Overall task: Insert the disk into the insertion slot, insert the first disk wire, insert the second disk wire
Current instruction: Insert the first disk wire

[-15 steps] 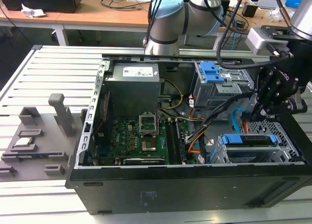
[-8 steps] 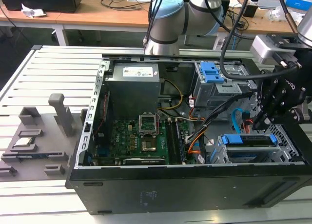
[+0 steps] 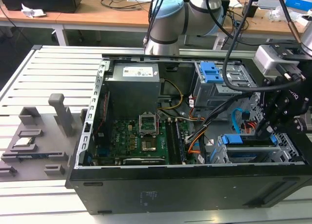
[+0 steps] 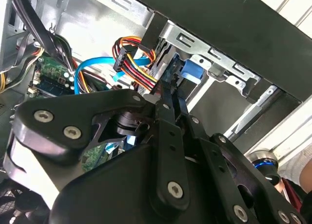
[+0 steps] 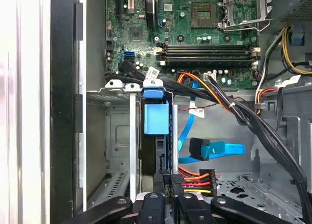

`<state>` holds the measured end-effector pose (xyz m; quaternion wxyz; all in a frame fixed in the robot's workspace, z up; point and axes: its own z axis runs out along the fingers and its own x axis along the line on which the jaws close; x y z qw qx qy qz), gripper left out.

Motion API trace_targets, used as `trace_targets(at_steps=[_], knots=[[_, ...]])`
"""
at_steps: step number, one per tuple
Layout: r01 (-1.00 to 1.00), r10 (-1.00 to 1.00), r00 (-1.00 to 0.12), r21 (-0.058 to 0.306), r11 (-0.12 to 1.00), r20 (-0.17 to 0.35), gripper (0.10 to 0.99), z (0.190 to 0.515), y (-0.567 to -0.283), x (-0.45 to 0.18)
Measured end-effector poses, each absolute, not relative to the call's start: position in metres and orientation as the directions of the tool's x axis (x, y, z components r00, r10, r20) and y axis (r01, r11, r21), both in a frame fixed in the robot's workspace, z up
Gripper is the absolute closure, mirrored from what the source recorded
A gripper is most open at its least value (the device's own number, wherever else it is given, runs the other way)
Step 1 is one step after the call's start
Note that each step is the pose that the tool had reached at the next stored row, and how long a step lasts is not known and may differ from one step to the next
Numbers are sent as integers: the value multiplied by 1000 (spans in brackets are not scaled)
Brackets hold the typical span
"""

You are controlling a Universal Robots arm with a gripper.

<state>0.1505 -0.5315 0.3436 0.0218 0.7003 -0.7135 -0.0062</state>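
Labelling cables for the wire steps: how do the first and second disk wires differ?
The first disk wire is a bundle of separate orange, red, yellow and black strands; the second disk wire is one flat blue ribbon. In the first wrist view the bundle's visible stretch runs straight, while the ribbon curves round. Both end in a black plug.

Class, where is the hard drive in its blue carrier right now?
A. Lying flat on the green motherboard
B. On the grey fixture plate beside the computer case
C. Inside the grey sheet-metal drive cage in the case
C: in the first wrist view the hard drive, with its blue carrier, stands between the metal walls of the drive cage.
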Motion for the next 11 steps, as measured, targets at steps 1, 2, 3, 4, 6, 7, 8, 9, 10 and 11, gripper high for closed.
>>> trace_targets(at_steps=[1,2,3,4,6,7,8,9,10,11], knots=[[-999,-1000,-18,39,19,22,918,343,-532,151],[-999,-1000,-18,39,19,23,918,343,-532,151],[-999,-1000,-18,39,19,22,918,342,-532,152],[-999,-1000,-18,39,19,22,918,342,-532,152],[-999,-1000,-18,39,19,22,918,341,-532,152],[-999,-1000,-19,39,20,22,918,341,-532,153],[-999,-1000,-20,39,21,22,918,340,-532,153],[-999,-1000,-21,39,22,22,918,339,-532,153],[-999,-1000,-22,39,23,22,918,338,-532,153],[-999,-1000,-22,39,23,23,918,338,-532,153]])
